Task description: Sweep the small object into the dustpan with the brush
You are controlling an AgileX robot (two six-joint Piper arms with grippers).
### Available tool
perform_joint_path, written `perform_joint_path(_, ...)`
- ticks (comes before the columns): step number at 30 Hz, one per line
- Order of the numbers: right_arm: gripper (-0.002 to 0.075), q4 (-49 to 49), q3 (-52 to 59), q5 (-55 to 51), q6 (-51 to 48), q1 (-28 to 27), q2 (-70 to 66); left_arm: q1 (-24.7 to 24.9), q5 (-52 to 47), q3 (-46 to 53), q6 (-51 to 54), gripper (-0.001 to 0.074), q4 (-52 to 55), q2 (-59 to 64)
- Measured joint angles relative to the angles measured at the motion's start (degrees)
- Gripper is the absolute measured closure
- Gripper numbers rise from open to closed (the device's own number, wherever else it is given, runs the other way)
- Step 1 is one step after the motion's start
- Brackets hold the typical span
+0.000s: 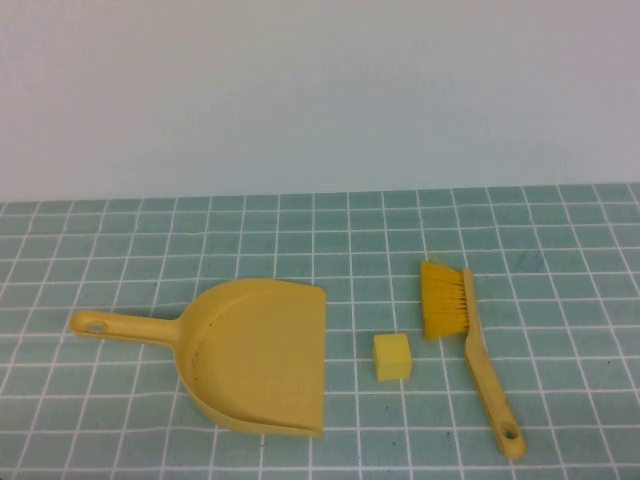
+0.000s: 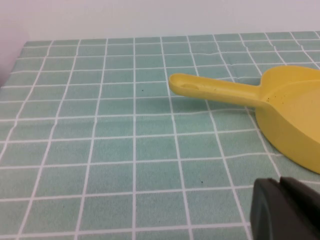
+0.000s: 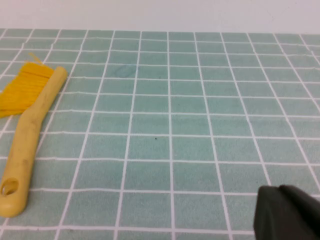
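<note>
Both shut and empty: left claw [image 2: 287,210] hovering near the dustpan [image 2: 290,115], right claw [image 3: 287,212] near the brush [image 3: 25,145]. Brush probably light, stiff-handled; gripping mid-handle. Small object [image 1: 392,356] lying between them.

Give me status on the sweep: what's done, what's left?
Nothing done. The cube sits on the table between the dustpan and the brush, touching neither. In hand: nothing. The left tool is shut near the dustpan handle, the right tool shut beside the brush. Left: grab the brush, steady the dustpan, sweep.
</note>
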State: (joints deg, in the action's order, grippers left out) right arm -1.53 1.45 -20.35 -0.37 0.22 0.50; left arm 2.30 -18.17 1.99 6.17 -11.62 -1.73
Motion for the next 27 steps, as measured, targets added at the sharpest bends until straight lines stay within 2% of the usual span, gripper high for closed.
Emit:
perform_joint_path(17, 0.0727, -0.41, 0.0, 0.0, 0.0, 0.0, 0.0, 0.0, 0.69, 0.0, 1.07, 0.0735, 0.6, 0.0)
perform_joint_path(21, 0.0727, -0.42, 0.06, 2.51, 0.0, 0.0, 0.0, 0.0, 7.85, 0.0, 1.74, 0.0736, 0.13, 0.0)
perform_joint_path(27, 0.0727, -0.42, 0.06, 16.84, 0.0, 0.0, 0.0, 0.0, 19.08, 0.0, 1.74, 0.0736, -1.77, 0.0)
